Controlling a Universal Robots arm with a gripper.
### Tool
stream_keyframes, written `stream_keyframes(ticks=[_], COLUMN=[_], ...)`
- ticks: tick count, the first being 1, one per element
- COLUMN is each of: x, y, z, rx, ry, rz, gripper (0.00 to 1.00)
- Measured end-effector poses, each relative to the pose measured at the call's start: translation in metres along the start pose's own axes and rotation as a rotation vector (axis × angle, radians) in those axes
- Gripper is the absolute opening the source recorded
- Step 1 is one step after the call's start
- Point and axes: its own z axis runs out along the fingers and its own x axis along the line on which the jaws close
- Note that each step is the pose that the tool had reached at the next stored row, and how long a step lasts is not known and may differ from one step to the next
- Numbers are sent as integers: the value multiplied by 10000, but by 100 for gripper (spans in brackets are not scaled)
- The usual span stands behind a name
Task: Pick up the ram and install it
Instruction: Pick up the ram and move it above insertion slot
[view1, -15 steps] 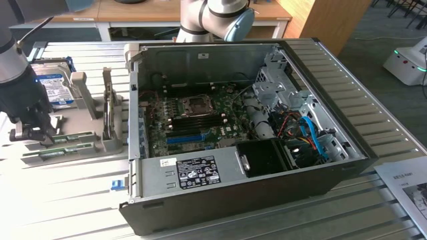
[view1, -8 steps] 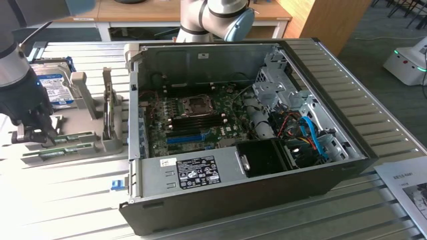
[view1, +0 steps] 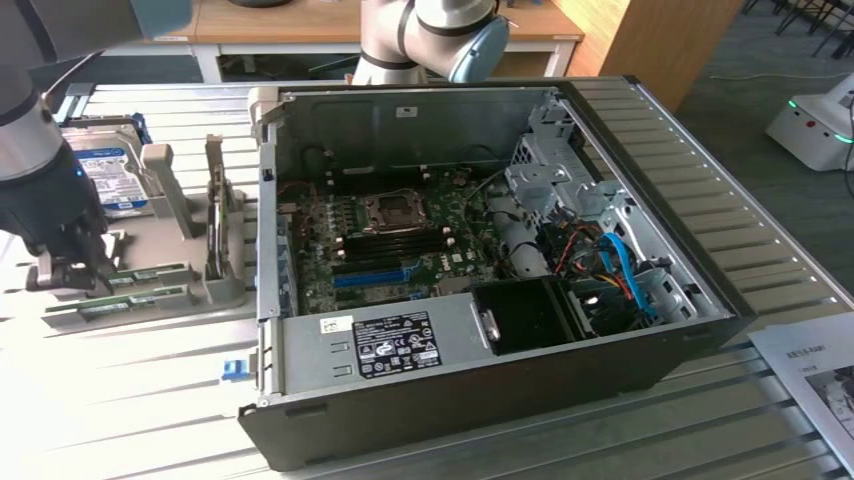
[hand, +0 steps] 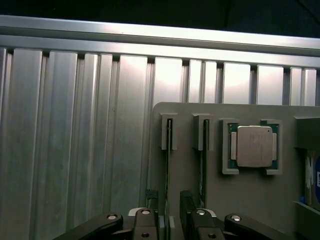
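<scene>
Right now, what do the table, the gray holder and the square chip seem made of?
Table: likely aluminium, ribbed with bright reflections.
Gray holder: probably matte plastic, dull and even.
Square chip: metal-looking lid, satin sheen, on a green board.

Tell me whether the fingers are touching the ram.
Apart. In the wrist view the open fingers straddle the ram, which stands edge-on in its holder, and a gap shows on each side of it.
</scene>
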Motion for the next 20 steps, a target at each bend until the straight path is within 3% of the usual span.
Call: stream_keyframes(ticks=[20], x=[17], y=[-5], z=[138], rx=[0], ry=[1], rz=[0], gripper=[31])
